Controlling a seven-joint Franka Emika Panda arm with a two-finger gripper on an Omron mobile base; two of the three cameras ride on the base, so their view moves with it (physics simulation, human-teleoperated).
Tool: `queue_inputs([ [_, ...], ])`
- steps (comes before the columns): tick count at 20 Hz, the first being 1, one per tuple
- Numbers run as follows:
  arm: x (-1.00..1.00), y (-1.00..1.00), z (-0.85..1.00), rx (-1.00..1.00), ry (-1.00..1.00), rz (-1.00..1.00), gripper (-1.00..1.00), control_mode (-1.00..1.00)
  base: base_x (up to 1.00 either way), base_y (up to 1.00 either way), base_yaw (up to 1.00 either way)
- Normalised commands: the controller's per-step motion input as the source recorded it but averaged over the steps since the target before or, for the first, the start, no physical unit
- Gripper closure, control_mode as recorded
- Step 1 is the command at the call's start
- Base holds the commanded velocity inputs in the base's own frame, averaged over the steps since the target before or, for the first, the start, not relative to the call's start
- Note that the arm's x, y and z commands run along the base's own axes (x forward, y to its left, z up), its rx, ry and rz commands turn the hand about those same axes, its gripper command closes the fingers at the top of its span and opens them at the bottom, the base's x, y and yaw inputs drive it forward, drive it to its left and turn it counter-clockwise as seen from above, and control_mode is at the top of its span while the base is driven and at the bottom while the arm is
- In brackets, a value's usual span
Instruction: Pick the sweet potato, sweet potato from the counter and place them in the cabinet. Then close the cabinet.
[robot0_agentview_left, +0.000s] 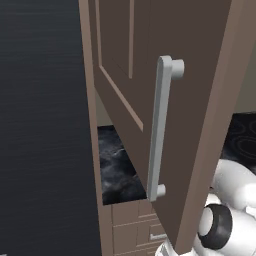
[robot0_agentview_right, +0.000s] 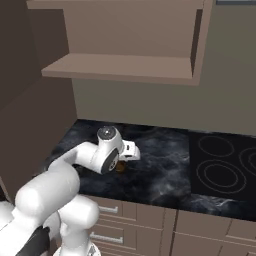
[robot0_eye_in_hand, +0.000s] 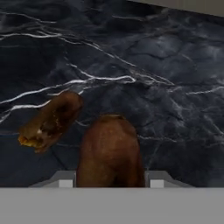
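Observation:
A brown sweet potato (robot0_eye_in_hand: 111, 148) lies on the black veined counter (robot0_eye_in_hand: 166, 65) between the two fingertips, and my gripper (robot0_eye_in_hand: 111, 183) is shut on its sides. A second sweet potato (robot0_eye_in_hand: 50, 122), paler and ragged at one end, lies just to its left in the hand view, apart from the fingers. In the right base view the arm reaches down to the counter (robot0_agentview_right: 155, 170), with a bit of brown sweet potato (robot0_agentview_right: 120, 168) showing under the hand. Above it the cabinet (robot0_agentview_right: 125, 67) stands open, its shelf bare. Its door (robot0_agentview_left: 200, 125) swings out in the left base view.
The door's long grey bar handle (robot0_agentview_left: 160, 125) hangs close to the left base camera. A black cooktop (robot0_agentview_right: 225, 165) is set into the counter at the right. Brown drawers (robot0_agentview_right: 130, 220) with short silver handles run below the counter edge.

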Motion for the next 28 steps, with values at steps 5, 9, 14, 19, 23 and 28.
queue_inputs([
  [5,-0.1,-0.16,1.0,-0.04,-0.2,0.01,1.0,-1.0,0.0,0.0,0.0],
  [9,-0.14,-0.16,1.0,-0.08,-0.22,0.01,1.0,-1.0,0.0,0.0,0.0],
  [14,-0.03,-0.15,1.0,-0.09,-0.19,0.01,1.0,-1.0,0.0,0.0,0.0],
  [19,0.0,-0.11,1.0,-0.1,-0.08,0.06,1.0,-1.0,0.0,0.0,0.0],
  [23,0.0,-0.01,1.0,-0.07,-0.04,0.07,1.0,-1.0,0.0,0.0,0.0],
  [28,0.0,0.0,1.0,-0.08,-0.06,0.1,1.0,-1.0,0.0,0.0,0.0],
])
